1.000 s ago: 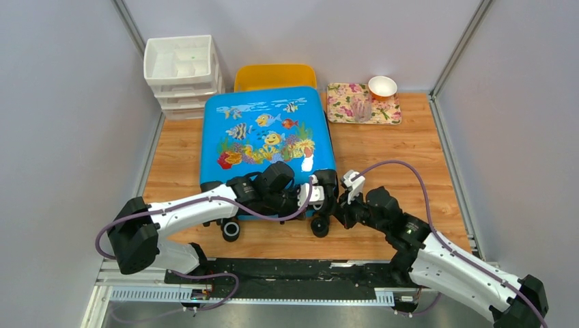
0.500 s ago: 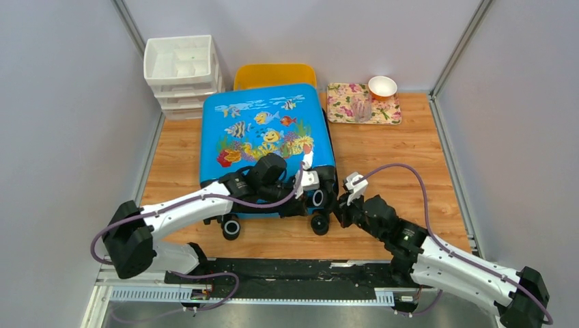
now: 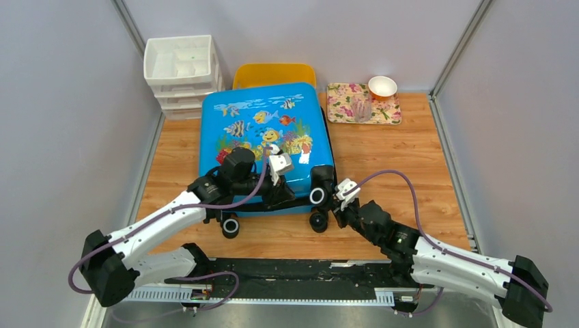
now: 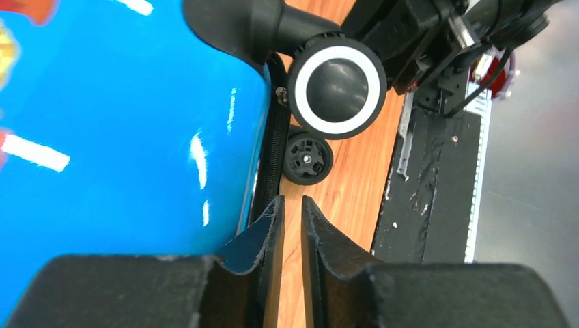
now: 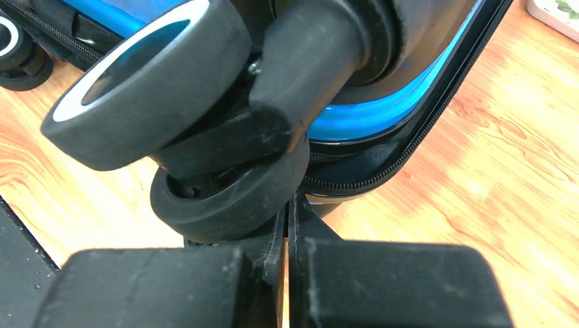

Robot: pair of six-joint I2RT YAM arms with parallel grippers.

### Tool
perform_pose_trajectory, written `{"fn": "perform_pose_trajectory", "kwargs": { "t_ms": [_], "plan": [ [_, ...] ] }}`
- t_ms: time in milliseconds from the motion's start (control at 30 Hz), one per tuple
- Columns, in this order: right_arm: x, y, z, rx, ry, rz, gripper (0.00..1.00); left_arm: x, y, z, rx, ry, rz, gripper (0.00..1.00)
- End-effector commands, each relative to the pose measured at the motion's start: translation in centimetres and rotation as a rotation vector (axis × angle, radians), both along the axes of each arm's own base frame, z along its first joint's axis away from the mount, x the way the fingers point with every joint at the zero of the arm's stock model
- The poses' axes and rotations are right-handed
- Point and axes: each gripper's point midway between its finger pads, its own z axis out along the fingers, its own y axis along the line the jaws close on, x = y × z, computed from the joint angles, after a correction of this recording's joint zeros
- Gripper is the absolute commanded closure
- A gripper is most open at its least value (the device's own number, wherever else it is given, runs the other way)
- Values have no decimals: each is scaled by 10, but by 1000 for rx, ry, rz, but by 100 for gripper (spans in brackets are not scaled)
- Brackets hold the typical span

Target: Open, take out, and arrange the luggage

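Large glossy bright-blue hard-shell suitcase (image 3: 263, 130) with fish-and-coral print lies flat mid-way across the wooden table (image 3: 382, 150), printed shell up, wheeled end toward the arm bases. Behind it, a yellow plastic tub (image 3: 274, 74); at back left, a white plastic drawer unit (image 3: 181, 68); at back right, a floral tray (image 3: 345, 102). Left arm (image 3: 167, 213) stretches up from the near-left corner, its wrist lying over the near part of the printed shell. Left gripper (image 4: 291, 201) points along the suitcase's near edge toward a black wheel with a white ring (image 4: 336, 87). Its jaws stand a narrow slit apart, bare wood showing through, nothing held; one finger (image 4: 263, 232) is above the zip seam, clear of it. Right arm (image 3: 444, 263) runs low from the near-right corner to the suitcase's near-right corner. Right gripper (image 5: 288, 205) has its jaws pressed together on nothing visible, tips tucked under the lower black wheel (image 5: 232, 191); whether they touch it is unclear.
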Motion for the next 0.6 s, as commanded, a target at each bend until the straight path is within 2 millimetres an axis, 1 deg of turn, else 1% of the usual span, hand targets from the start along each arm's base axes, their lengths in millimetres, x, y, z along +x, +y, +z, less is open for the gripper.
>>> {"fn": "perform_pose_trajectory", "kwargs": {
  "t_ms": [0,33,67,100,133,167,200,233,267,300,333,367,400,433,467,500,533,567],
  "plan": [
    [26,-8,41,57,-119,-130,100,25,-17,-16,74,-112,2,80],
    [25,-9,41,72,-101,-140,100,31,-20,-14,78,-119,12,81],
    [25,-8,45,86,-96,-148,100,41,-22,-26,116,-107,45,83],
    [26,-8,43,83,-92,-153,100,47,-23,-28,128,-106,58,85],
    [28,-8,46,99,-91,-166,100,54,-27,-25,131,-116,74,86],
    [29,-9,46,108,-83,-183,100,64,-29,-31,142,-112,110,86],
    [29,-10,44,112,-69,-193,100,69,-32,-31,138,-113,119,86],
    [23,-9,38,138,-10,-190,100,74,-37,-26,126,-123,123,87],
    [17,-5,37,158,21,-167,100,80,-43,-29,125,-108,134,87],
    [7,3,34,179,61,-129,100,84,-47,-29,122,-102,137,89],
    [4,3,29,182,90,-137,100,90,-54,-18,105,-111,141,89],
    [3,5,26,216,131,-157,100,94,-59,-25,114,-88,142,89],
    [7,3,24,217,128,-186,100,97,-63,-25,112,-84,141,90],
    [10,7,29,246,109,-187,100,101,-69,-18,97,-89,142,91],
    [12,9,28,223,82,-176,100,103,-73,-23,96,-61,145,91],
    [15,9,30,231,63,-183,100,104,-77,-23,94,-54,138,91],
    [16,13,35,262,49,-176,100,106,-82,-19,78,-32,147,91],
    [14,16,38,275,48,-158,100,108,-84,-26,86,-9,150,91]
  ]
}}
